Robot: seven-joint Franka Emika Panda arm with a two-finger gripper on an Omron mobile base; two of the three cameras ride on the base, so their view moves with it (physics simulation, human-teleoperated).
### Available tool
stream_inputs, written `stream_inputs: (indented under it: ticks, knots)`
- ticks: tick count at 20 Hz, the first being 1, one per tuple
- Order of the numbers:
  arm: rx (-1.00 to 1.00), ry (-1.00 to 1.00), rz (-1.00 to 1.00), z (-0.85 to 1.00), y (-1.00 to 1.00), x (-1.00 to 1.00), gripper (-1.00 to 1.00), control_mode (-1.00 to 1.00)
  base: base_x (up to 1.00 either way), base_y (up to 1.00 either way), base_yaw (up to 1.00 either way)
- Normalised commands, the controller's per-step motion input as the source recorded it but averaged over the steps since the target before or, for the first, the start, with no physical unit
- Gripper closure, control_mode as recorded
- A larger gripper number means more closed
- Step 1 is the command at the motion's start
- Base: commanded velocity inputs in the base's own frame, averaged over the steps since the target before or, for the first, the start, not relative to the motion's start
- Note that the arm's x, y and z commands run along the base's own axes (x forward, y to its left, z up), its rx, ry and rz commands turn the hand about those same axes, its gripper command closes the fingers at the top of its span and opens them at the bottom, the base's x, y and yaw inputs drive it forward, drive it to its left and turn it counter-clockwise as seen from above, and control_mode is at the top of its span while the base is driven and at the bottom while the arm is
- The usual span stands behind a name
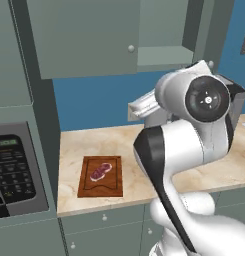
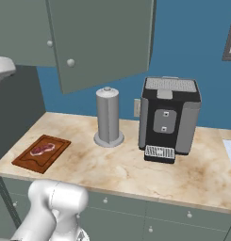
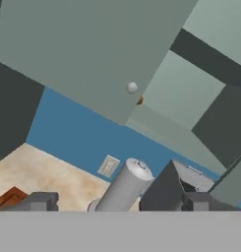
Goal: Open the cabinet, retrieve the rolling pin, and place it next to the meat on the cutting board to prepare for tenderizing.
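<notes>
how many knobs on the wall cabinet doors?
2. One knob sits on the closed left door, the other knob on the right door, which is swung open toward the camera. Drawer knobs below the counter are not counted.

The marble counter (image 2: 136, 169) carries the cutting board (image 2: 41, 153), a grey canister (image 2: 108, 117) and a coffee machine (image 2: 169, 120).

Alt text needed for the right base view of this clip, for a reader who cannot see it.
The grey-green wall cabinet has its right door swung open above a marble counter. On the counter, a raw steak lies on a reddish-brown cutting board at left, then a grey cylinder on a round base and a black coffee machine.
</notes>
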Motion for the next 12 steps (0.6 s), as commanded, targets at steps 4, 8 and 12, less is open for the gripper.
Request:
stream_inputs:
  ticks: [4, 8, 12]
  knots:
    - [-0.13, 0.09, -0.01, -0.16, 0.0, 0.93, -1.0, -1.0, 0.0, 0.0, 0.0]
    - [-0.14, 0.08, -0.02, -0.17, 0.0, 0.93, -1.0, -1.0, 0.0, 0.0, 0.0]
    - [-0.13, 0.07, -0.05, -0.19, -0.04, 0.81, -1.0, -1.0, 0.0, 0.0, 0.0]
